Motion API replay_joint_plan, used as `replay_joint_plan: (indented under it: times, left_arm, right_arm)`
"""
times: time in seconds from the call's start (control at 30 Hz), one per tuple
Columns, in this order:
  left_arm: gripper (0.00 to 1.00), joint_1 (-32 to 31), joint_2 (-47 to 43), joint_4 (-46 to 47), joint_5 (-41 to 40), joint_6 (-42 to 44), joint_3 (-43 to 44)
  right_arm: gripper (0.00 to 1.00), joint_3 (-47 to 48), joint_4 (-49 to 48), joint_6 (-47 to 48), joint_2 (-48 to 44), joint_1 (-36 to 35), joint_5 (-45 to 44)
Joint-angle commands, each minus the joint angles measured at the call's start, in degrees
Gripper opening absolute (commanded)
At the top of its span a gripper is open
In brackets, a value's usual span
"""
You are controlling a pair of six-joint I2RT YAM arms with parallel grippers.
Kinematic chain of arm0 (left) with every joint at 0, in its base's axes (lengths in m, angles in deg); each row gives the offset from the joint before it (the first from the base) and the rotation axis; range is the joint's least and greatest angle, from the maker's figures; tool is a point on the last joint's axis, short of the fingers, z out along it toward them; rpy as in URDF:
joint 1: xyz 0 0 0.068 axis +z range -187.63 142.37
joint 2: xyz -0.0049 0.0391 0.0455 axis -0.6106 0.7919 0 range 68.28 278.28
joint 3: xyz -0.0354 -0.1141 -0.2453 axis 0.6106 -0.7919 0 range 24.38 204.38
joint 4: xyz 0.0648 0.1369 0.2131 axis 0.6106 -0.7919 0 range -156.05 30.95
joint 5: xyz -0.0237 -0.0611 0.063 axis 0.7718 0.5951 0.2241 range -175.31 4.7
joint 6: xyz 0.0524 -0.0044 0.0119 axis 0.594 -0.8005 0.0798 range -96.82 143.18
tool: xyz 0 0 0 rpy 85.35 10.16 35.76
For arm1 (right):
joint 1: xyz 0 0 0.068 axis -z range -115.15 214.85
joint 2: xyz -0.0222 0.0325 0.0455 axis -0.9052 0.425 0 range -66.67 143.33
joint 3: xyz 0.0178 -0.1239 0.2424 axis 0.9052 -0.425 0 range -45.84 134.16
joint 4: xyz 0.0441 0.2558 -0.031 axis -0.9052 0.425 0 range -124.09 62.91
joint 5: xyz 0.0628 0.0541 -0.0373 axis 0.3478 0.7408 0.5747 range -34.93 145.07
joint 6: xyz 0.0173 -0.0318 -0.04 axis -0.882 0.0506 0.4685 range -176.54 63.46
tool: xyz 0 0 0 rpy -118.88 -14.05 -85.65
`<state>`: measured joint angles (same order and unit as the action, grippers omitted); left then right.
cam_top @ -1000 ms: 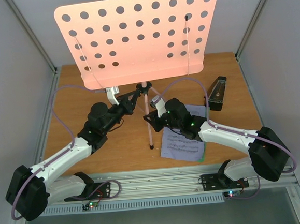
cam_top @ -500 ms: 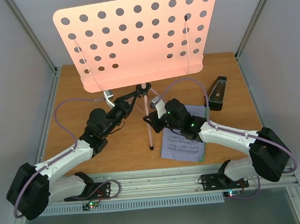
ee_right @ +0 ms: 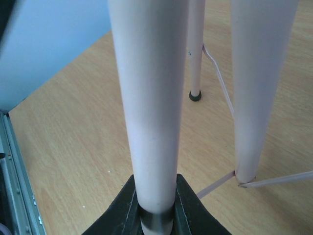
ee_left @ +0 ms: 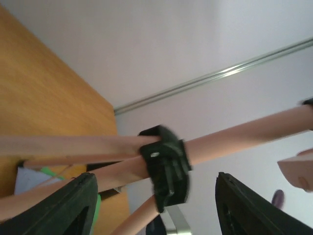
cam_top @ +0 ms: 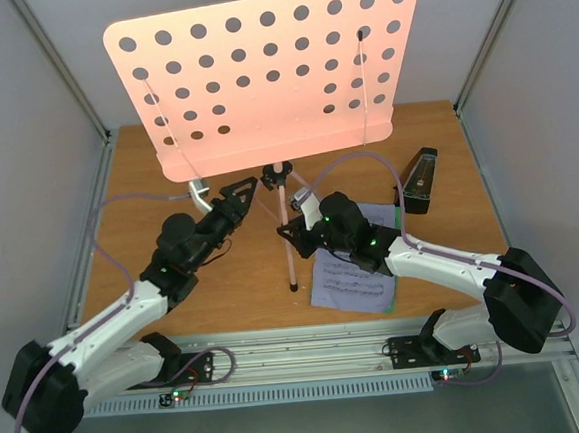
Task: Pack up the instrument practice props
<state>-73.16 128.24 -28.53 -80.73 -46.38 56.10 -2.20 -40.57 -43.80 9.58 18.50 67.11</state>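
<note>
The pink music stand's hole-punched desk (cam_top: 268,73) stands upright over its tripod legs (cam_top: 289,252) at mid table. My left gripper (cam_top: 243,192) is open just left of the stand's black collar (ee_left: 165,166); the collar sits ahead of the open fingers (ee_left: 73,205), untouched. My right gripper (cam_top: 292,226) is shut on one pink tripod leg (ee_right: 151,98), clamped low between its jaws. White and green music sheets (cam_top: 350,282) lie flat under the right arm. The black pyramid metronome (cam_top: 419,181) stands at the right.
Grey enclosure walls close in the wooden table (cam_top: 225,292) on the left, right and back. An aluminium rail (cam_top: 310,347) with both arm bases runs along the near edge. A black-capped tripod foot (ee_right: 195,95) rests on the wood ahead of the right gripper.
My left gripper has opened, let go near the stand's collar and drawn back slightly to the left. The right gripper keeps its hold on the leg.
</note>
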Motion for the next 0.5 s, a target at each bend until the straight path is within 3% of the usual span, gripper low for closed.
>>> replay_joint_plan:
  times: [0.0, 0.2, 0.3, 0.47]
  left_arm:
    - [0.69, 0.66, -9.19, -7.04, -8.14, 15.45, -0.06]
    - [0.67, 0.48, -15.59, -1.85, -5.08, 51.75, -5.49]
    - [0.66, -0.12, -15.34, 3.99, 3.88, 68.39, -8.65]
    - [0.66, -3.03, -11.57, 4.72, 9.89, 86.25, -8.3]
  right_arm:
    - [0.01, -0.48, 0.55, -1.48, -1.93, -0.76, 2.12]
    - [0.01, -0.48, 0.08, -1.72, -1.61, -0.76, 2.51]
    - [0.01, -0.48, -0.19, -1.75, -1.46, -0.78, 2.56]
    - [0.01, -0.4, 0.09, -1.53, -1.36, -0.76, 2.32]
